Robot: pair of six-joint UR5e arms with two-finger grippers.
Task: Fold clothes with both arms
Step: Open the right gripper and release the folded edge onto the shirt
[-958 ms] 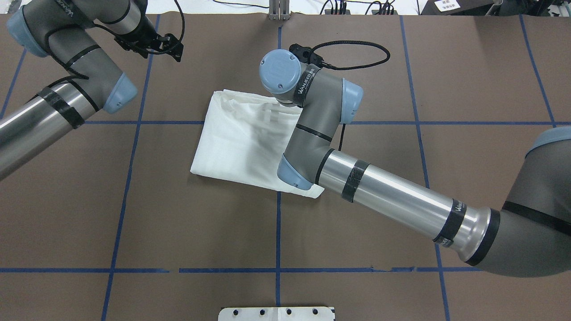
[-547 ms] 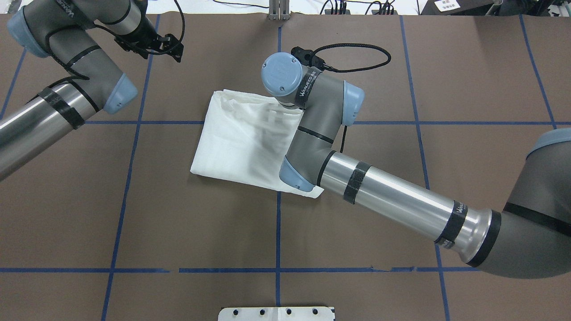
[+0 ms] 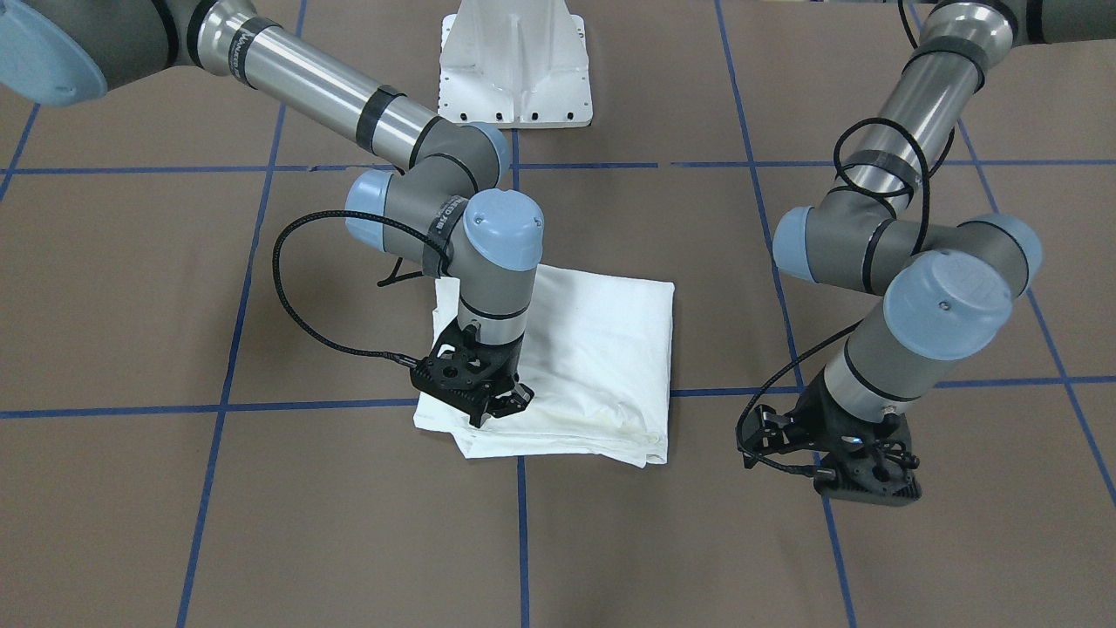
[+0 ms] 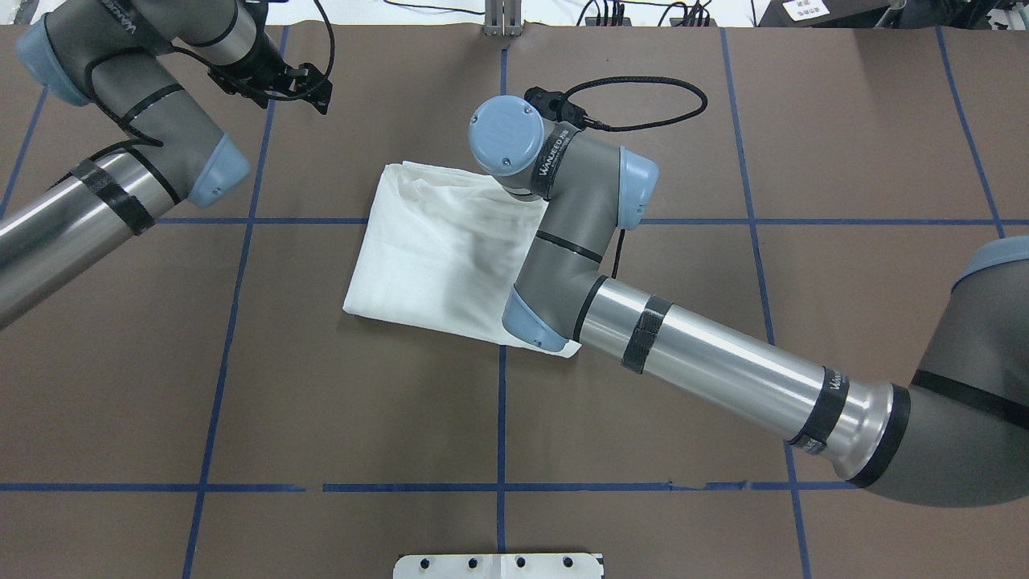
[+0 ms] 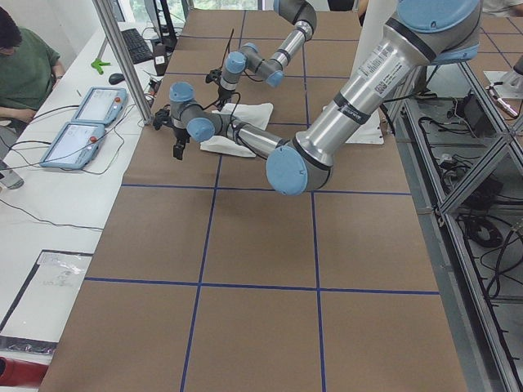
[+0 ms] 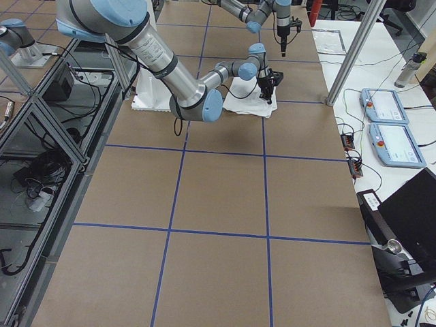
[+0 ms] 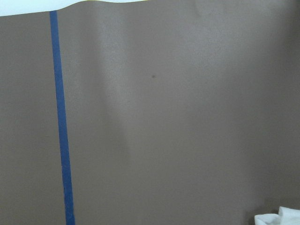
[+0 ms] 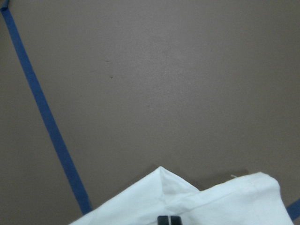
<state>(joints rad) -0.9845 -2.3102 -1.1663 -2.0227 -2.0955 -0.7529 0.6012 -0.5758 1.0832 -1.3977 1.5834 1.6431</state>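
The white shirt [image 4: 426, 249] lies folded into a flat rectangle at mid-table, plain side up; it also shows in the front view [image 3: 593, 349]. My right gripper [image 3: 497, 408] points down onto the shirt's far right corner. Its fingertips [image 8: 168, 220] are pressed together over the cloth [image 8: 211, 201], and I cannot tell if any cloth is pinched. In the overhead view the right wrist hides this gripper. My left gripper [image 4: 313, 84] hangs over bare table at the far left, apart from the shirt, and looks open and empty [image 3: 867, 493]. Its wrist view shows only a shirt edge [image 7: 279, 216].
The white pedestal base [image 3: 514, 70] stands at the robot's side of the table. Blue tape lines [image 4: 500, 418] cross the brown surface. A person [image 5: 24, 65] and two control tablets [image 5: 86, 122] are beyond the table's far side.
My right wrist has shifted slightly right and toward the near side over the shirt's corner. The left gripper has stayed almost still. The shirt has not moved.
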